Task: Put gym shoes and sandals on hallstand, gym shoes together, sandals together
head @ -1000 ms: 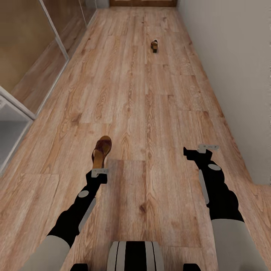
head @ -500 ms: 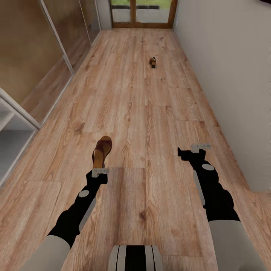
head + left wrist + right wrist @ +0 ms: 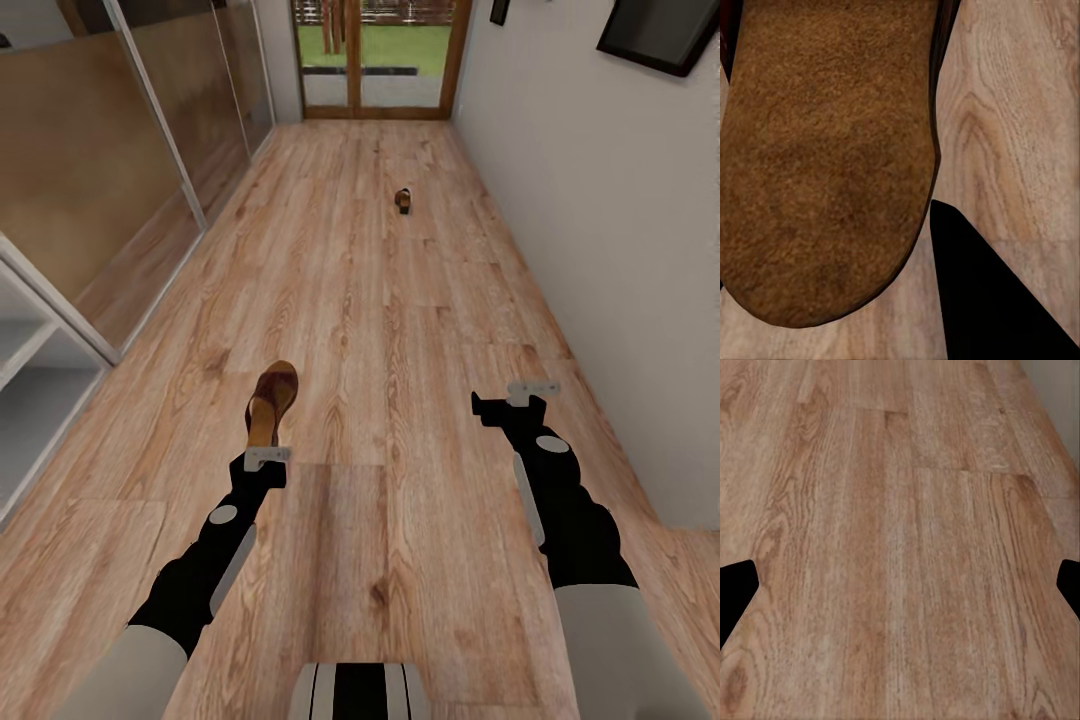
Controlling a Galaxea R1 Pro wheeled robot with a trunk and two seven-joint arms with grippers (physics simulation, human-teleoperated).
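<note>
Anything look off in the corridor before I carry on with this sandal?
The pair is split: one sandal is at the left claw, its sole filling the left wrist view, while the other sandal sits alone far down the corridor floor. The right claw is open and empty. Nothing looks damaged.

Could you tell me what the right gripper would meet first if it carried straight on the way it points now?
Most likely the bare corridor floor. The right gripper is open with nothing between its fingers, and its wrist view shows wood planks ahead, with a strip of pale wall beyond. Depth is hard to judge.
</note>
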